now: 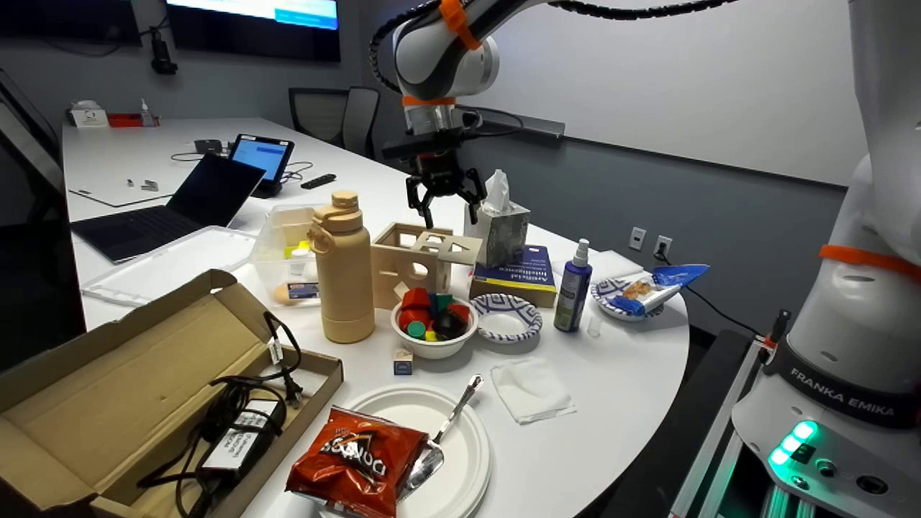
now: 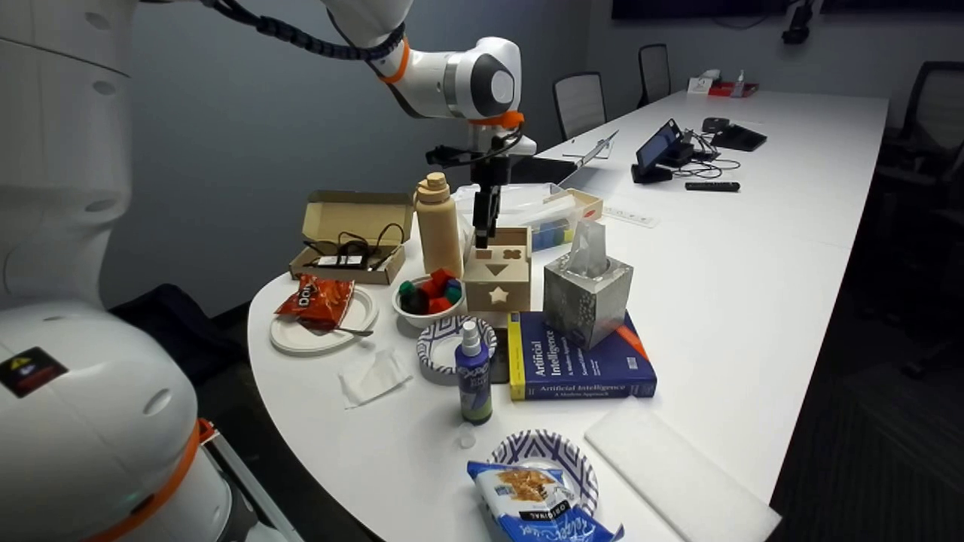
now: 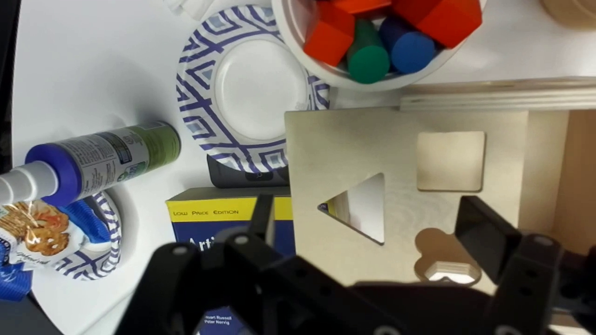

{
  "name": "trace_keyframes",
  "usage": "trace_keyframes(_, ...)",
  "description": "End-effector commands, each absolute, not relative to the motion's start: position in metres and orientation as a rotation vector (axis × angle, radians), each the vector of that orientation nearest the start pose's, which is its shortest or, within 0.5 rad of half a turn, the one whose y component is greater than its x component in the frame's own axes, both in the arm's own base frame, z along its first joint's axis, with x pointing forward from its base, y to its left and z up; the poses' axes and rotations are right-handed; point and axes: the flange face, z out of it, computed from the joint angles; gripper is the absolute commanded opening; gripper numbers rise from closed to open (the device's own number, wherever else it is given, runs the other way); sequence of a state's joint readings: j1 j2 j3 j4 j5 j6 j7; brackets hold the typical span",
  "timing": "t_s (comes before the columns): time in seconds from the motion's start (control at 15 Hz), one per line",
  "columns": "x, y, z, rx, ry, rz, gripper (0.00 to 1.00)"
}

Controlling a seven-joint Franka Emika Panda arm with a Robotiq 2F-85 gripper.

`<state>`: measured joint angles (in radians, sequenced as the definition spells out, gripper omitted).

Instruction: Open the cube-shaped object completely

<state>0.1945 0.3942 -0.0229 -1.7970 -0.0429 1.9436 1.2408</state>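
Wd cube box (image 2: 499, 281) x1, bk (image 2: 576, 369) x1, spray btl (image 2: 474, 380) x1, snack bags (image 2: 320, 301) (image 2: 538, 497) x2, patterned plates (image 2: 444, 342) (image 2: 571, 456) x2.

Wrist view above cube box (image 3: 400, 195) (close)

The cube (image 2: 497, 281) is pale wood, the bottle (image 1: 345, 280) tan, the gripper (image 1: 450, 221) black. The bowl (image 1: 435, 351) is white, its blocks (image 3: 444, 23) red, green, blue and yellow. Purple-blue geometric lines on white ring the inner plate (image 3: 260, 88) and, near the rounded edge of the table (image 1: 604, 403), the outer plate (image 2: 584, 474). The spray (image 1: 573, 288) is purple and green; the book (image 2: 572, 369) dark blue, banded yellow; the tissue box (image 2: 568, 305) mottled silver-grey; the pretzel bag (image 2: 531, 497) blue-and-white; the chip bag (image 1: 363, 460) red, lettered white.
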Motion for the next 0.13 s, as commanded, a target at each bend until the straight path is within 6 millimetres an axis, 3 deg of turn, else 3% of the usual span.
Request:
trace_keyframes(0.0, 0.5931, 0.0969, 0.3289, -2.838, 1.659, 0.208, 1.00)
trace_keyframes(0.07, 0.5923, 0.0962, 0.3305, -2.837, 1.653, 0.198, 1.00)
